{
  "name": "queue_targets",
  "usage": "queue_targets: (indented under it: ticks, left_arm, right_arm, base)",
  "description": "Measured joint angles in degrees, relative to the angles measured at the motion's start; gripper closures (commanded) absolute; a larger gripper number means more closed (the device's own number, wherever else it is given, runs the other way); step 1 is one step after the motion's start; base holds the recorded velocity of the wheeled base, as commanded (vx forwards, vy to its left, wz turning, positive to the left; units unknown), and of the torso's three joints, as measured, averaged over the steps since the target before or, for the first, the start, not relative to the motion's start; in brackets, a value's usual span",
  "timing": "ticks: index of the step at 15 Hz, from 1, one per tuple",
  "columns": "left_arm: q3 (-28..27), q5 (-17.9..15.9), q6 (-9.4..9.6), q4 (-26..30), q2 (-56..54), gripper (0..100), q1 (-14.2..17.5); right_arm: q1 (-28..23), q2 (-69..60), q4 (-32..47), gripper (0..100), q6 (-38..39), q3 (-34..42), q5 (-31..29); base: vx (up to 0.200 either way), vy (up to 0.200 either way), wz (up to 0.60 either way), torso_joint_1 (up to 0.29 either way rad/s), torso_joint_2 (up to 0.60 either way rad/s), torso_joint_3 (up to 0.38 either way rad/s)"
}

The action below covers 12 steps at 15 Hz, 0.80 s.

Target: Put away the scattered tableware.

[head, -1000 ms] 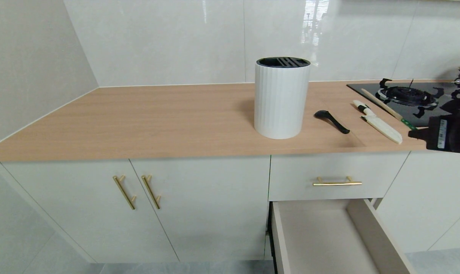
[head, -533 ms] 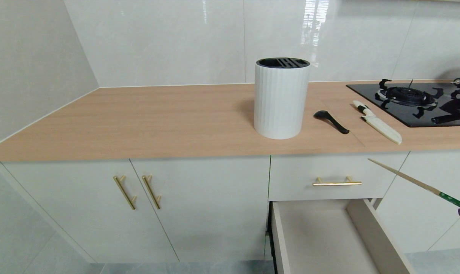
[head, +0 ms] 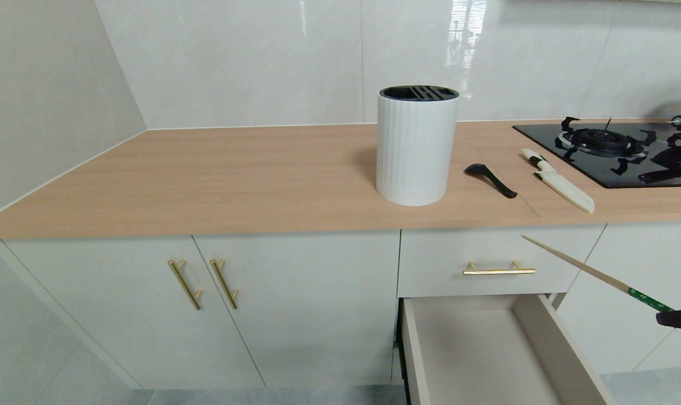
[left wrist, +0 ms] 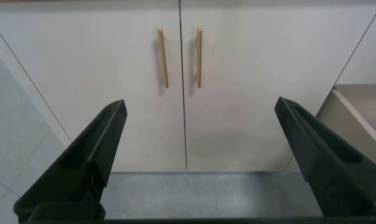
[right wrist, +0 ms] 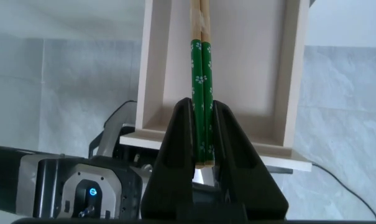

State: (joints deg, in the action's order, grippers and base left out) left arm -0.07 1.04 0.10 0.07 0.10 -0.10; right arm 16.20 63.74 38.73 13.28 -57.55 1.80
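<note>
The right end effector (right wrist: 201, 127) grips the green-ended chopsticks (right wrist: 201, 68) above the open drawer (right wrist: 151, 68). The left end effector (left wrist: 200, 109) hangs spread wide before the cabinet doors (left wrist: 250, 99). A knife (head: 560, 181) and a black spoon (head: 491, 178) lie on the desk (head: 233, 180).

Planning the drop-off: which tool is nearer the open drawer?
Right. The right tool, shut on the chopsticks, is close beside the open drawer, aiming them over it; the left tool is farther off, facing the cabinet doors.
</note>
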Motion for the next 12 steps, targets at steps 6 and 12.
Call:
queue_targets:
  ticks: [6,12]
  left_arm:
    - [0.0,0.0,0.00,0.0,0.0,0,0.0]
    - [0.0,0.0,-0.02,0.0,0.0,0,0.0]
  right_arm:
    - [3.9,1.0,-4.7,100,0.0,4.5,-0.1]
    - [6.0,2.1,-6.7,100,0.0,7.5,0.0]
  base:
    - [0.000,0.000,0.00,-0.024,0.06,0.039]
    - [0.000,0.000,0.00,-0.149,0.43,0.278]
